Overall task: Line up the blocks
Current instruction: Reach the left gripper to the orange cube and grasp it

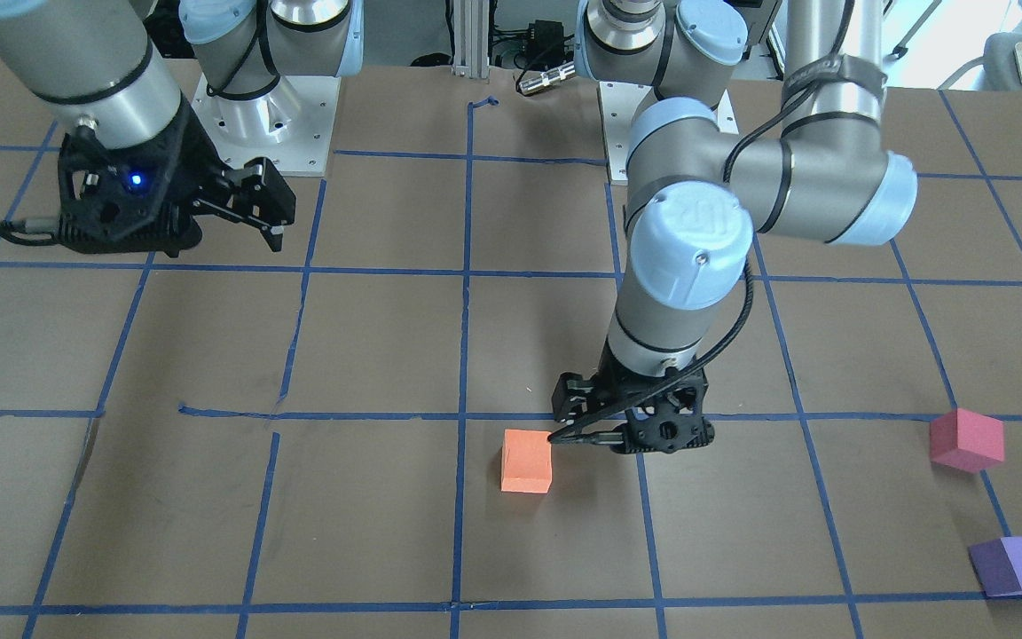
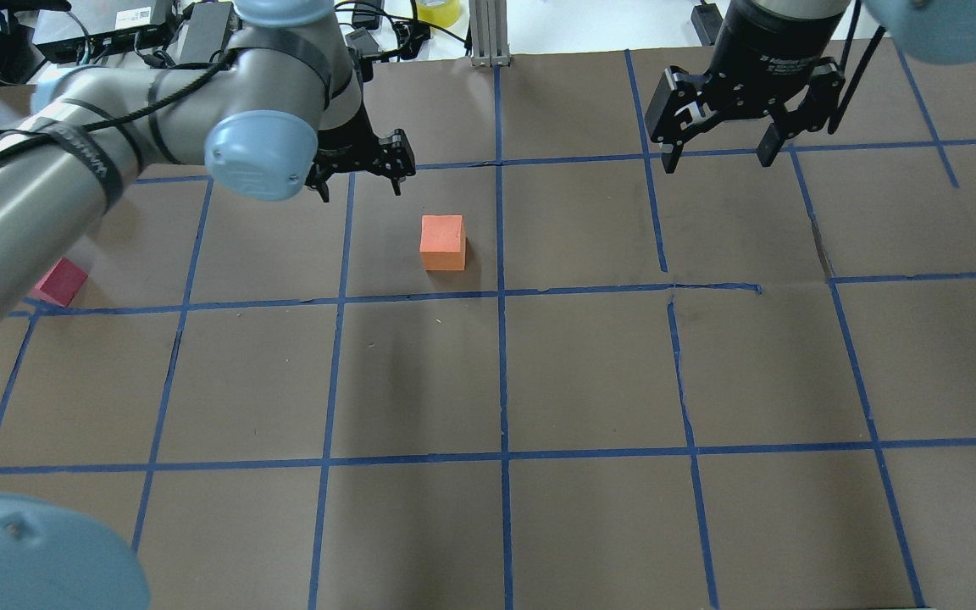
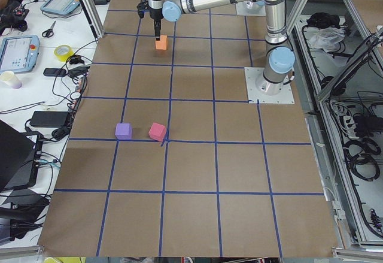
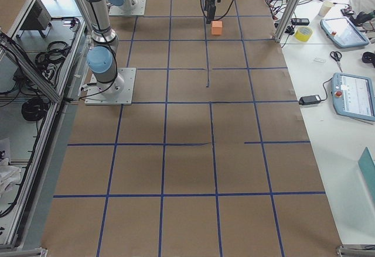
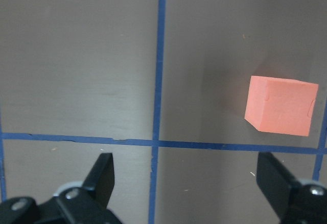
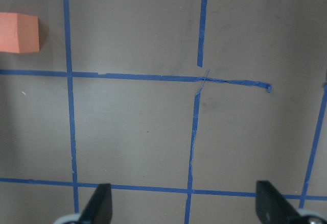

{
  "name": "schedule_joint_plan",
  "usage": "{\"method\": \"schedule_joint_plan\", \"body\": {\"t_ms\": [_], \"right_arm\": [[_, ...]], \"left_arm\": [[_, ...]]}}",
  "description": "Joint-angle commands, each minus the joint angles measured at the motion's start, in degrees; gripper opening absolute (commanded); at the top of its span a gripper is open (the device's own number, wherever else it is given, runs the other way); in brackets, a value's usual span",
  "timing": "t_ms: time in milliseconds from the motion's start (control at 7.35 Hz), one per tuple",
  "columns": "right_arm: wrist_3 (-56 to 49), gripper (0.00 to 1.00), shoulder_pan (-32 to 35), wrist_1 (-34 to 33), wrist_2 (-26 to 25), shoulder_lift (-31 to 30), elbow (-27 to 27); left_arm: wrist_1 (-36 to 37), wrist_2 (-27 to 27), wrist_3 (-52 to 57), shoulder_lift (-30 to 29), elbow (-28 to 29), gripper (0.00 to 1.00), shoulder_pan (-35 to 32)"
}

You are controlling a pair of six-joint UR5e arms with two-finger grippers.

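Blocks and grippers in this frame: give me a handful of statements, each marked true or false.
1. The left gripper is shut on the orange block. False: it is open and empty, and the block lies free beside it.
2. The right gripper is open and holds nothing. True.
3. The three blocks already touch in one row. False: the orange block lies far from the pinkish-red block and the purple block.
4. The pinkish-red and purple blocks lie near each other with a gap between them. True.
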Motion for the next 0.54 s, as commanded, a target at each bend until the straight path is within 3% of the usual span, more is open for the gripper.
{"method": "schedule_joint_plan", "body": {"t_ms": [0, 136, 272, 408], "right_arm": [[-3.0, 1.00, -0.3, 0.0, -0.7, -3.0, 0.5], [-2.8, 1.00, -0.4, 3.0, -8.0, -4.3, 0.8], [-2.5, 1.00, -0.2, 5.7, -5.9, -5.3, 0.6], [-2.4, 1.00, -0.1, 3.1, -3.0, -4.9, 0.6]], "left_arm": [[8.1, -0.5, -4.7, -6.5, 1.4, 1.00, -3.4], [8.6, -0.5, -4.2, -8.5, 2.3, 1.00, -3.8], [8.7, -0.5, -4.3, -9.9, 2.4, 1.00, -4.5], [8.7, -0.4, -4.2, -10.7, 2.4, 1.00, -5.6]]}}
